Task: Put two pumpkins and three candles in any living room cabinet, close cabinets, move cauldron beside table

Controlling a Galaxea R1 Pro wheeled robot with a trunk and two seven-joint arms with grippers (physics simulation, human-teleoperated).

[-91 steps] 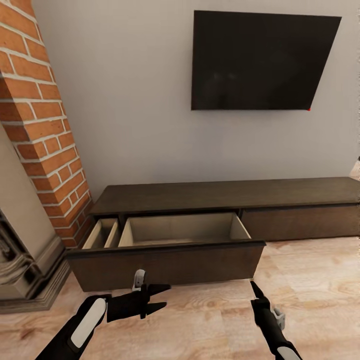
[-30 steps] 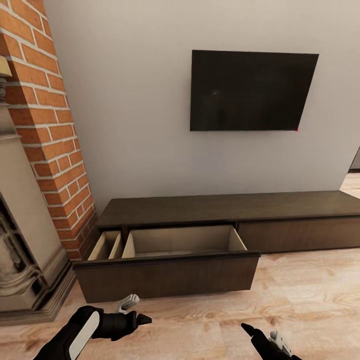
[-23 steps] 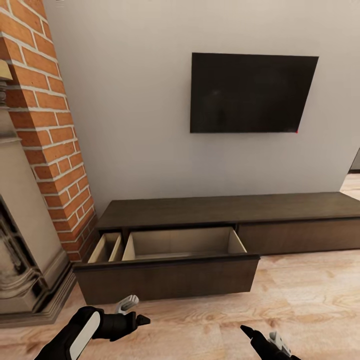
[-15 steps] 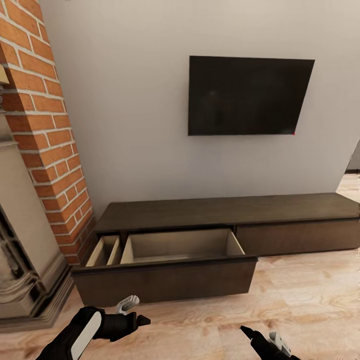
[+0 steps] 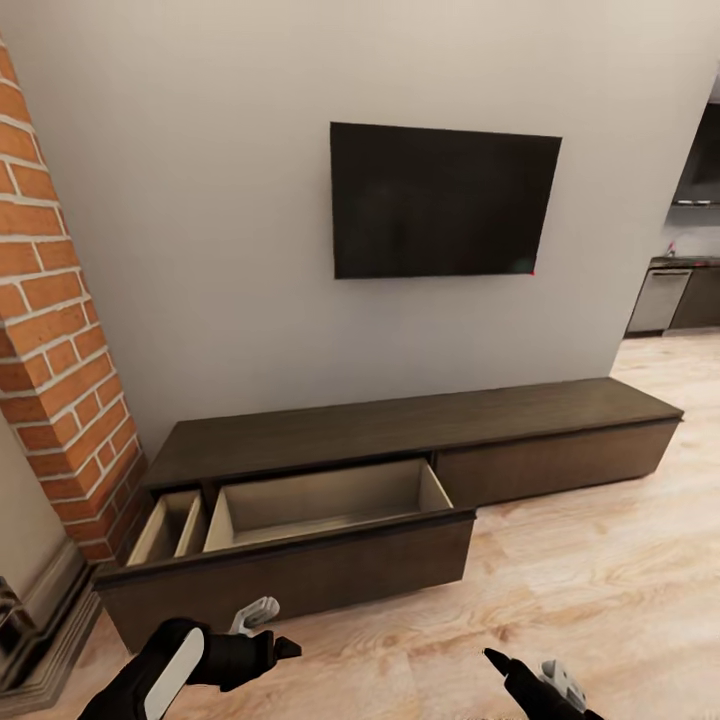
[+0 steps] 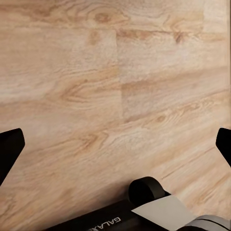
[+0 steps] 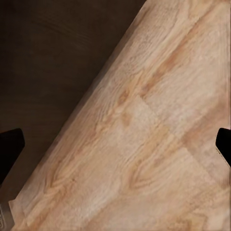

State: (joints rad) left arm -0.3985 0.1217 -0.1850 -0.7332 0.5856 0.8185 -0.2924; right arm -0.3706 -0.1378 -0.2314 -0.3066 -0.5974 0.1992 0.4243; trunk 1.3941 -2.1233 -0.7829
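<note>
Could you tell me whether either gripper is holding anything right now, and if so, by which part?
Nothing is held. In the wrist views the left gripper and right gripper have their fingers spread wide, with only wooden floor and, for the right one, part of the dark drawer front between them.

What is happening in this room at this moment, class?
A two-armed robot faces a long, low, dark brown wood cabinet under a black wall-mounted screen. The cabinet's wide left drawer stands pulled out, and its pale beige inside looks empty. The left end effector and the right end effector are both open and hold nothing, hovering over the light wood floor. Nothing is being handled now.
</note>
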